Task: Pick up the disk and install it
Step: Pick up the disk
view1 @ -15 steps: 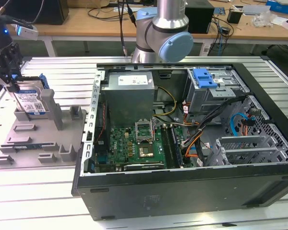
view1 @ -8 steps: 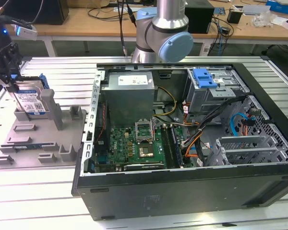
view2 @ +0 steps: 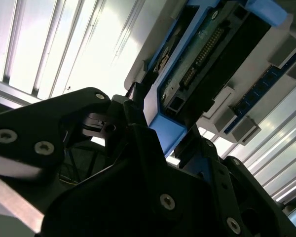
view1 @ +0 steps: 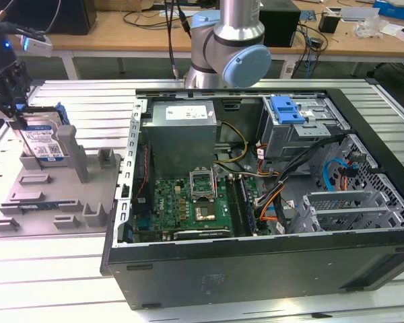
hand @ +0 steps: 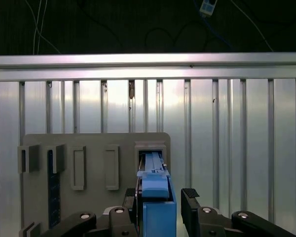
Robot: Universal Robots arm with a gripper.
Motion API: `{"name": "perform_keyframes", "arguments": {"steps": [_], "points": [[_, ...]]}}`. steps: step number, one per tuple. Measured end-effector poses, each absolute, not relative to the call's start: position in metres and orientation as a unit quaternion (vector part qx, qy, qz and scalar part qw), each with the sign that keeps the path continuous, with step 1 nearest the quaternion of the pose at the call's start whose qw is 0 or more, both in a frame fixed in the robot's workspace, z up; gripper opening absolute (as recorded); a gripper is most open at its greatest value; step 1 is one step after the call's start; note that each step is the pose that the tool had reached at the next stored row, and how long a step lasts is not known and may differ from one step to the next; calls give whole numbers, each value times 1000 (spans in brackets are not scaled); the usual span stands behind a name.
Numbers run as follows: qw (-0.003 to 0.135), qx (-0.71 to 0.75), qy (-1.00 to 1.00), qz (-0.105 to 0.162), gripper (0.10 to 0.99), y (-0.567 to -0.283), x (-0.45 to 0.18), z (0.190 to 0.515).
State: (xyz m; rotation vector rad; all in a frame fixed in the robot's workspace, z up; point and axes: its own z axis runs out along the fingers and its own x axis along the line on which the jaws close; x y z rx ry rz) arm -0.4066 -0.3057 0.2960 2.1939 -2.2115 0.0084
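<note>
Pickup underway | we see gripper (hand: 160, 193) spread astride the disk (view1: 43, 140), upright in grey holder (view1: 50, 202), the exterior view's left | install undone

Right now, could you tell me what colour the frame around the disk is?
Blue; the disk shows its frame best in the first wrist view.

The computer case (view1: 256, 269) is laid open on the desk (view1: 54, 282). Just beside the case, to the exterior view's left, a slotted fixture (view1: 47, 202) is placed. The disk (view1: 44, 141) is stood upright in a slot at the fixture's far end, and the tool (view1: 17, 116) is set at its top edge. Within the case, the motherboard (view1: 188, 208) is seated before the power supply (view1: 182, 131).
</note>
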Motion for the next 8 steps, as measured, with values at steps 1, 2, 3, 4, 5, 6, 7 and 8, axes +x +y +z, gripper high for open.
{"name": "perform_keyframes", "arguments": {"steps": [1,2,3,4,5,6,7,8], "points": [[13,704,-710,3,478,-306,-407,296],[13,704,-710,3,408,-306,-407,296],[13,704,-710,3,408,-306,-407,296],[13,704,-710,3,408,-306,-407,296],[13,704,-710,3,408,-306,-407,295],[13,704,-710,3,408,-306,-407,295],[13,704,-710,3,408,-306,-407,295],[13,704,-710,3,408,-306,-407,295]]}}
